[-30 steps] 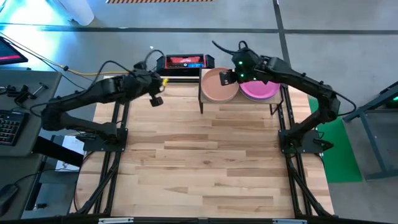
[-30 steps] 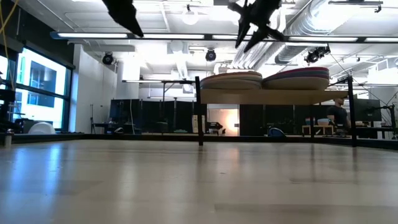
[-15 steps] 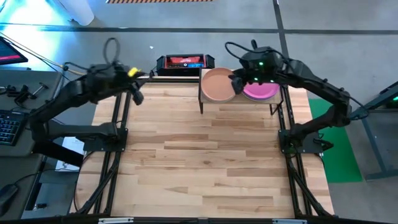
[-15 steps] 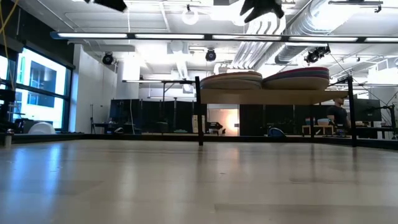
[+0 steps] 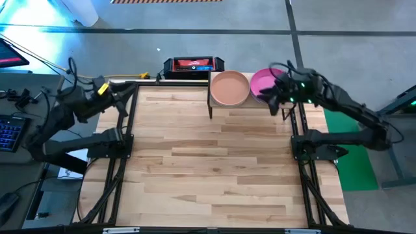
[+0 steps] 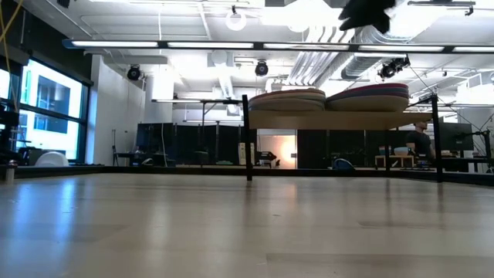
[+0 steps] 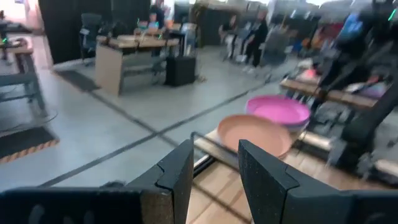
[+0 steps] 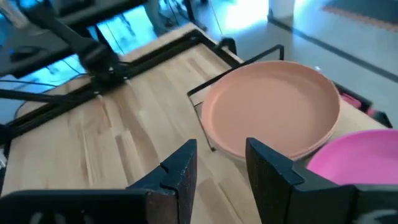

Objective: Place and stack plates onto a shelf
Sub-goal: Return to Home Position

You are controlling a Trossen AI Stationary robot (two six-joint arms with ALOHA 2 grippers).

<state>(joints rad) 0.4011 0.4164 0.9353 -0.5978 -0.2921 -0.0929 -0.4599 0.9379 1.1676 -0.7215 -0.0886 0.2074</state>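
Note:
The shelf stands at the table's far edge on thin black legs. On it rest two stacks of plates: one topped by a terracotta plate, one topped by a magenta plate. In the low view both stacks lie flat on the shelf board. My right gripper hovers open at the shelf's right end, beside the magenta stack, holding nothing. My left gripper is open and empty above the table's far left corner.
A black and red box lies just behind the table's far edge, left of the shelf. The black frame rails run along both sides of the wooden tabletop. A desk with a keyboard stands to the left.
My right gripper has drawn back from above the terracotta plate toward the table's right edge, passing over the magenta plate and rolling as it went. My left gripper has pulled away toward the table's far left corner, also rolling. The plate stacks have not moved.

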